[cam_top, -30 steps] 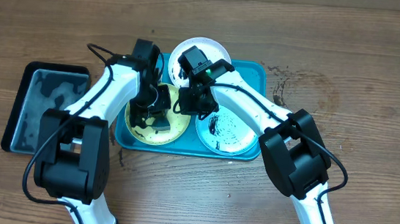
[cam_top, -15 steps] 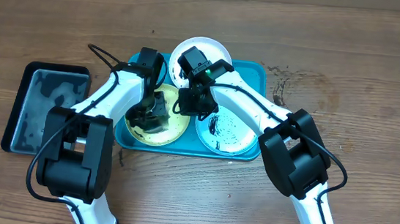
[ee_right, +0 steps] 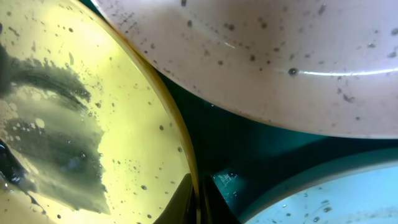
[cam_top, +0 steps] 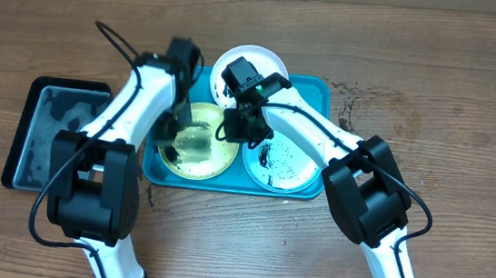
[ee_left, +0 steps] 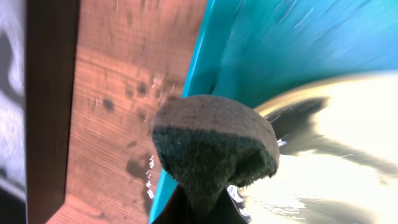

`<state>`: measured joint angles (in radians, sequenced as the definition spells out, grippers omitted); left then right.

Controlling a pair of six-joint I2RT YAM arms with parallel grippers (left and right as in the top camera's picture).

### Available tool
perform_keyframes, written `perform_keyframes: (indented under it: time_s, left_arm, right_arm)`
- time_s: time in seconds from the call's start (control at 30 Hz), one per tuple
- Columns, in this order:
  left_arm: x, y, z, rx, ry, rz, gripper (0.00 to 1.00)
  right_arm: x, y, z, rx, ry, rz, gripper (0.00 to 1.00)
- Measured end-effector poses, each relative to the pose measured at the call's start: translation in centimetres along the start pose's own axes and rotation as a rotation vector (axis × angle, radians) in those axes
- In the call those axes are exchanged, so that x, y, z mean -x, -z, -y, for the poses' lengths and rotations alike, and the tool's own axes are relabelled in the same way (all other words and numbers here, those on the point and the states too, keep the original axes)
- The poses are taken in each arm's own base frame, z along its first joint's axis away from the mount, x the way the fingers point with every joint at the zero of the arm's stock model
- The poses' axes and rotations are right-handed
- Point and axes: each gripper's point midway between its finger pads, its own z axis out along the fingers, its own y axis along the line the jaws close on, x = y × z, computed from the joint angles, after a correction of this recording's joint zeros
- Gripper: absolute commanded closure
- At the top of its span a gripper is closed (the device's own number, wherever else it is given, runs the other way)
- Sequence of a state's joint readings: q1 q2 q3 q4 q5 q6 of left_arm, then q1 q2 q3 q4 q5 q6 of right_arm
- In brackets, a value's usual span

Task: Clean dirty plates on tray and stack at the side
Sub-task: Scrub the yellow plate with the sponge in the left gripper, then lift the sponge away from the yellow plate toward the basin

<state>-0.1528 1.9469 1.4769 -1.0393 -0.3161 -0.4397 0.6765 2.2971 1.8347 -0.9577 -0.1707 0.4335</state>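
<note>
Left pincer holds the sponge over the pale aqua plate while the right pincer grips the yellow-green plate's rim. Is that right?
Not quite: the sponge in the left pincer is at the yellow-green plate, not the aqua plate, as the left wrist view shows. The right pincer does grip that plate's rim.

Bright even light, left wrist view blurred

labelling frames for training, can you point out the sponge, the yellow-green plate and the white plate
sponge (ee_left: 214, 155): left wrist view, on its dark green scrub side.
yellow-green plate (cam_top: 201, 148): overhead view, on its wet centre.
white plate (ee_right: 261, 62): right wrist view, on its speckled surface.
</note>
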Motion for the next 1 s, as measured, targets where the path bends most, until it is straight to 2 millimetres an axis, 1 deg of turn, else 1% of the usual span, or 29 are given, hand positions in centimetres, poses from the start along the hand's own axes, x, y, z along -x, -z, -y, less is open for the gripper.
perform_keyframes:
  time_s: [0.07,0.13,0.2,0.27,0.37,0.47,0.53,0.63,0.77,0.87,0.93,1.0]
  left_arm:
    - [1.8,1.8,0.8,-0.075,0.028,0.030,0.96]
    - [3.1,3.6,1.5,-0.159,0.052,0.054,0.96]
    - [4.2,5.4,1.8,-0.246,0.077,0.074,0.96]
    - [5.1,7.1,1.3,-0.326,0.113,0.093,0.96]
    - [5.8,8.7,-0.6,-0.404,0.177,0.103,0.96]
    - [5.8,8.7,-3.0,-0.427,0.240,0.073,0.96]
    - [5.6,8.2,-4.5,-0.429,0.281,0.048,0.96]
    - [5.9,7.5,-6.9,-0.437,0.349,0.029,0.96]
    - [6.2,6.8,-10.0,-0.474,0.445,0.015,0.96]
    - [6.0,6.2,-12.5,-0.492,0.520,-0.006,0.96]
    - [5.7,5.8,-14.1,-0.495,0.565,-0.017,0.96]
    - [5.5,5.4,-15.6,-0.491,0.603,-0.022,0.96]
  right_arm:
    - [0.1,0.1,0.1,-0.003,0.008,0.004,0.96]
    - [0.2,0.2,0.1,-0.003,0.016,0.009,0.96]
    - [0.3,0.5,0.0,-0.004,0.024,0.018,0.96]
    - [0.7,1.1,0.0,-0.007,0.031,0.041,0.96]
    - [1.6,2.3,0.0,-0.023,0.053,0.093,0.96]
    - [2.6,4.2,0.3,-0.064,0.082,0.157,0.96]
    - [3.2,5.7,0.6,-0.099,0.099,0.206,0.96]
    - [3.9,7.2,1.1,-0.142,0.126,0.257,0.96]
    - [4.7,8.2,2.4,-0.232,0.169,0.303,0.96]
    - [5.3,8.9,3.5,-0.316,0.190,0.332,0.96]
    - [5.8,9.6,3.6,-0.350,0.209,0.358,0.96]
    - [6.5,10.6,3.1,-0.376,0.239,0.392,0.96]
